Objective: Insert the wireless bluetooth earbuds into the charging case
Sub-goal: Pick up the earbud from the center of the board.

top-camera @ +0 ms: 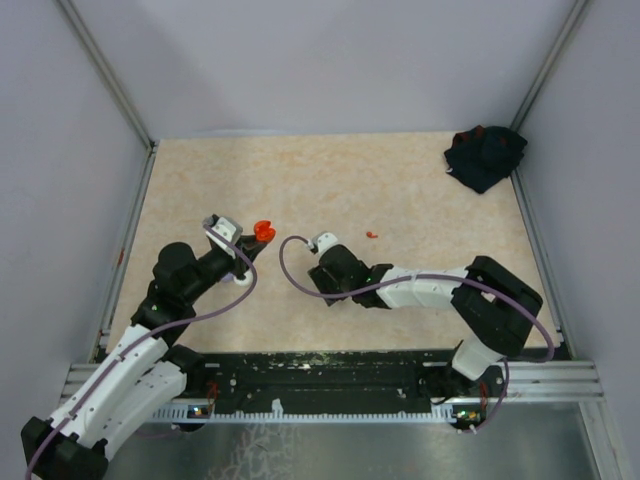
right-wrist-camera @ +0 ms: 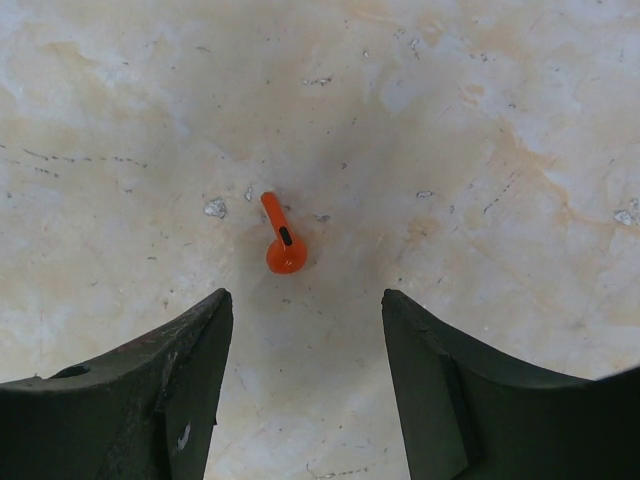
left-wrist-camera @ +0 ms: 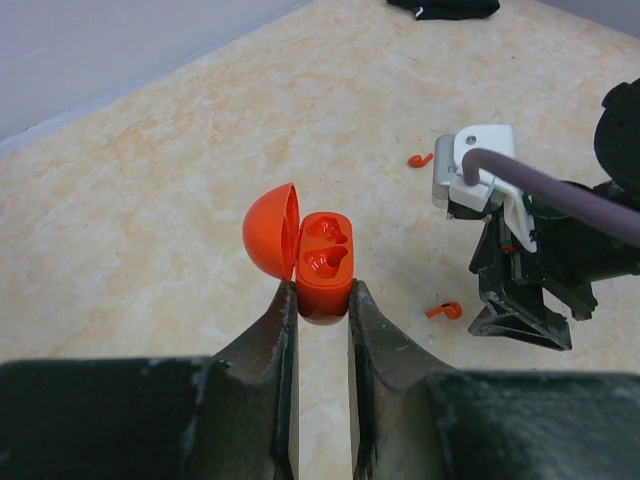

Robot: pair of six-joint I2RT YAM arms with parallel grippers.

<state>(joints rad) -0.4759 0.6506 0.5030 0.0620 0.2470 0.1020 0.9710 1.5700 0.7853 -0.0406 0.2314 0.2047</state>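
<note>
Top external view: we log a beige table (top-camera: 400, 180), with the left gripper (left-wrist-camera: 322, 300) clamped on an orange charging case (left-wrist-camera: 325, 265) and two earbuds loose.
Biggest first: we mark a dark cloth (top-camera: 485, 155) bunched in the far right corner of the table, well apart from everything else. The case sits pinched by its lower end between the left jaws, its lid swung open to one side and both sockets showing. We see the right gripper (right-wrist-camera: 305, 300) low over the table near the case, its jaws apart and gripping nothing. One orange earbud (right-wrist-camera: 283, 238) lies flat on the table just past the right fingertips, with its stem pointing away from them. We tag a second earbud (left-wrist-camera: 420, 159) farther out on the table, beyond the right wrist.
</note>
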